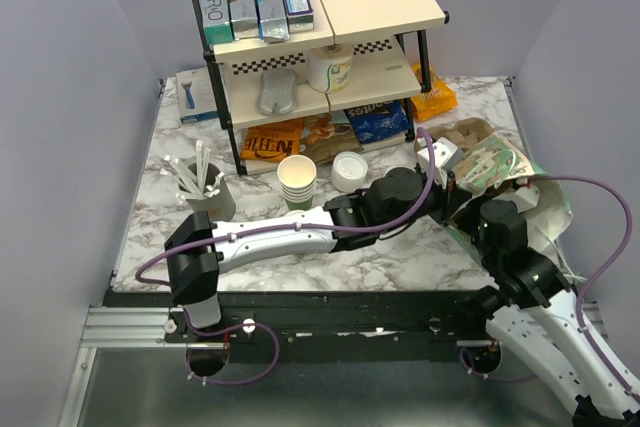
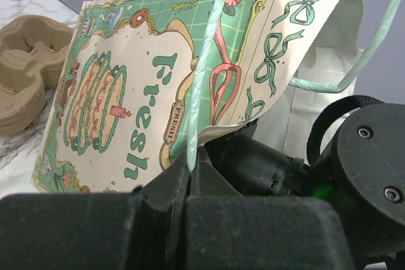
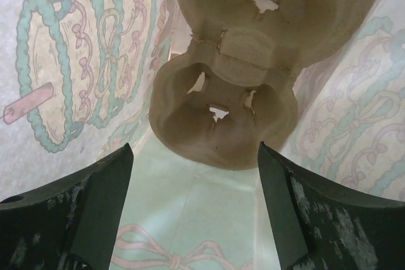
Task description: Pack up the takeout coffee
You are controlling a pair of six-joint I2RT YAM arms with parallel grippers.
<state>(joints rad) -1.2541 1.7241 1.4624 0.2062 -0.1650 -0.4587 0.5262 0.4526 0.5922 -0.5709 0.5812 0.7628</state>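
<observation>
A carrier (image 3: pixel 221 118) lies inside the bag (image 3: pixel 202 219); the takeout coffee (image 1: pixel 331 70) stands on the table, mostly hidden under the left arm.

— Any way across the table (image 1: pixel 400 265)?
— Hardly. The left arm (image 1: pixel 285 234) lies slantwise from the near left corner to the paper bag (image 1: pixel 495 162) at the right edge. Bare marble runs along the near edge.
— The far side?
— The shelf rack (image 1: pixel 320 57) fills its middle, and stacked cups (image 1: pixel 297 180) stand just before it.
— Inside the bag?
— A cardboard carrier (image 3: pixel 221 118) blocks the way ahead of the right gripper (image 3: pixel 195 150), whose fingers are spread.
</observation>
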